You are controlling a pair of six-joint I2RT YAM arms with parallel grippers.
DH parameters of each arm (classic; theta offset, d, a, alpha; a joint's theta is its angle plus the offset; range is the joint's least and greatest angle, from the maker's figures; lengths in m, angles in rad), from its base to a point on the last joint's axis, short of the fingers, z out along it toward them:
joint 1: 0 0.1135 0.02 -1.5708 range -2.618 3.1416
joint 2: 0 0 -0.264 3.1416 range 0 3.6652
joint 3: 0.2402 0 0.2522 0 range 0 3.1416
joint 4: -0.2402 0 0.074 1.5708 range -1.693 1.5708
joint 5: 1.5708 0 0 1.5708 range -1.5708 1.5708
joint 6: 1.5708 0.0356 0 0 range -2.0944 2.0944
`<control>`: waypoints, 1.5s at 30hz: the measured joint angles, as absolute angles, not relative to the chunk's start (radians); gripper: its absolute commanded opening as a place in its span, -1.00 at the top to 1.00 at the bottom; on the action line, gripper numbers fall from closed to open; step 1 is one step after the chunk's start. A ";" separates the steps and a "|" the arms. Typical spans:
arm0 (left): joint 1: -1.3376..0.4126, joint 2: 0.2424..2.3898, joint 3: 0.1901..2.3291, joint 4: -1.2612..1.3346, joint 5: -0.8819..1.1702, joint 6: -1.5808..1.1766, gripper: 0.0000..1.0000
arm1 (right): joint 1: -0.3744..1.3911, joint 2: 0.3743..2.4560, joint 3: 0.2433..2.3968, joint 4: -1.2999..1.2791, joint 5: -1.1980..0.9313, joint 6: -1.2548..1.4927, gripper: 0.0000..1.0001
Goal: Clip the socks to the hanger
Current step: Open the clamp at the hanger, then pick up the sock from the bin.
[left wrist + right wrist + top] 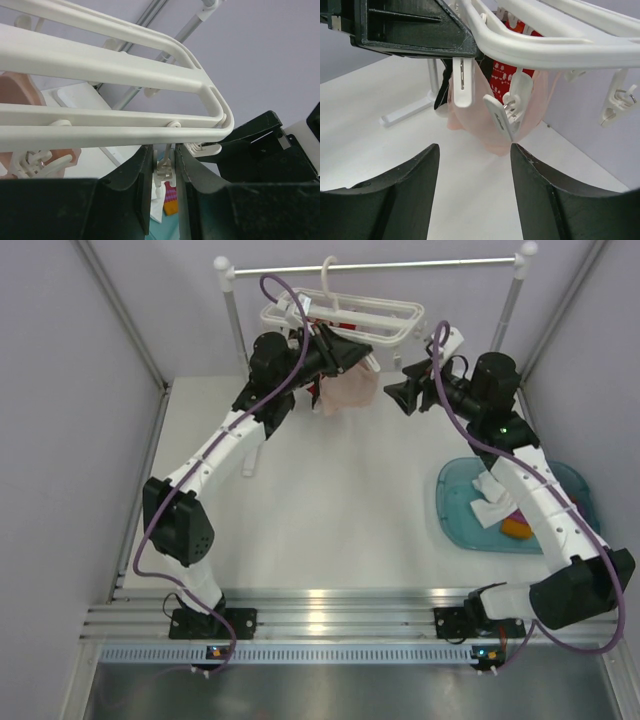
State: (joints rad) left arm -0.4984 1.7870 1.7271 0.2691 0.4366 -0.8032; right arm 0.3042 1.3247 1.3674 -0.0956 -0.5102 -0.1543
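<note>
The white slatted hanger [345,312] hangs by its hook from the rail. A pale pink sock [347,390] and a red patterned sock [502,80] dangle from it. My left gripper [358,352] reaches up under the frame [125,80] and is shut on a small white clip [165,170] hanging between its jaws. My right gripper [397,395] stands open just right of the pink sock [485,120], with nothing between its fingers. Two free clips [507,112] hang in front of it. More socks lie in the tray: white ones [490,498] and an orange one [517,528].
A teal tray [447,510] sits on the table at the right, under my right arm. The silver rail [400,264] on white posts spans the back. Grey walls close in on both sides. Another clip [615,105] hangs at the hanger's far right.
</note>
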 measured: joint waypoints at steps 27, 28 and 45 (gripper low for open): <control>-0.498 1.826 1.766 0.267 0.434 -0.865 1.00 | -0.430 1.386 1.396 -1.107 -0.675 -0.931 -0.65; -0.498 1.827 1.766 0.266 0.434 -0.865 1.00 | -0.458 1.403 1.359 -1.145 -0.654 -1.010 -0.61; -0.498 1.833 1.766 0.268 0.441 -0.860 1.00 | -0.467 1.625 1.144 -1.157 -0.388 -1.910 -0.22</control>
